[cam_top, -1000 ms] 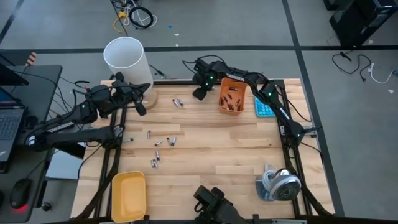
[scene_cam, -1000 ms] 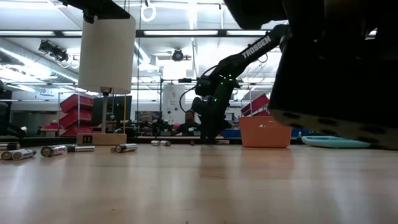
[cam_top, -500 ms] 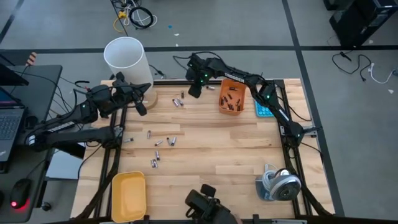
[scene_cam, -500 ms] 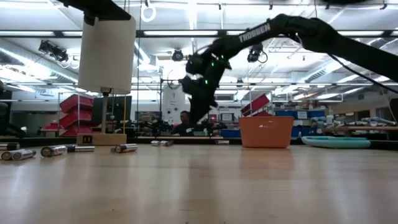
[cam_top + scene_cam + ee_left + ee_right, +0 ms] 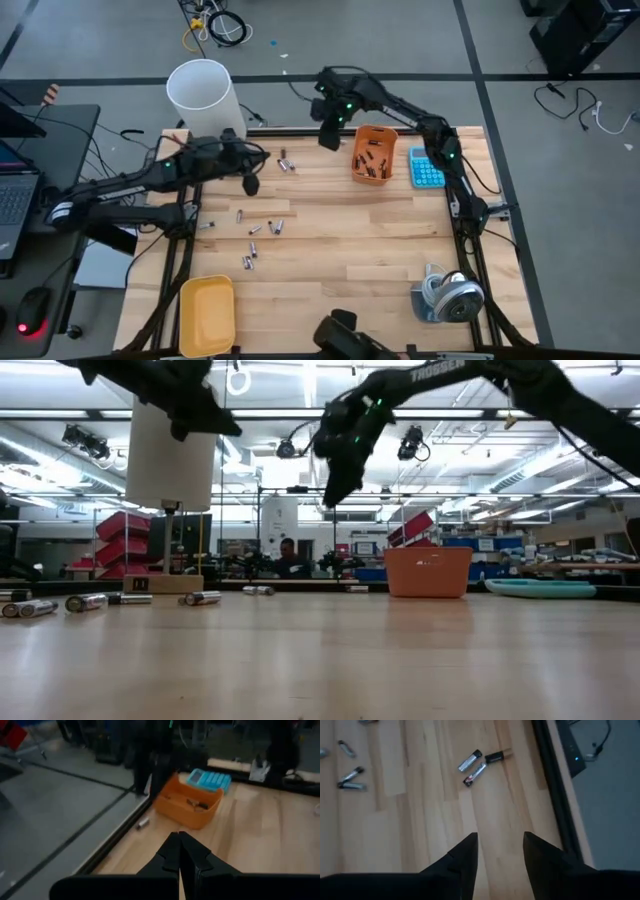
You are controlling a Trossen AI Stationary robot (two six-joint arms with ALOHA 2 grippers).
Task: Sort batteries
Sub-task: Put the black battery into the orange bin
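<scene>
Loose batteries lie on the wooden table: four near the far edge (image 5: 285, 161) (image 5: 474, 764), and several more in the left middle (image 5: 257, 232) (image 5: 85, 601). The orange bin (image 5: 372, 153) (image 5: 187, 806) at the far edge holds several batteries. My right gripper (image 5: 328, 137) (image 5: 499, 851) hangs open in the air beside the bin, above the far batteries, with nothing between its fingers. My left gripper (image 5: 250, 184) (image 5: 180, 854) is shut and empty, raised over the table's far left part and pointing toward the bin.
A blue calculator (image 5: 427, 171) lies right of the bin. A white cylinder (image 5: 203, 94) stands at the far left corner, a yellow tray (image 5: 207, 315) at the near left, a grey tape dispenser (image 5: 447, 296) at the near right. Bare wood fills the middle.
My right gripper has risen from the table top near the far edge and now hangs high, a little nearer the orange bin. My left gripper has reached out toward the table's right and sunk a little. A dark battery now lies by two others near the far edge; the rest lie as before.
</scene>
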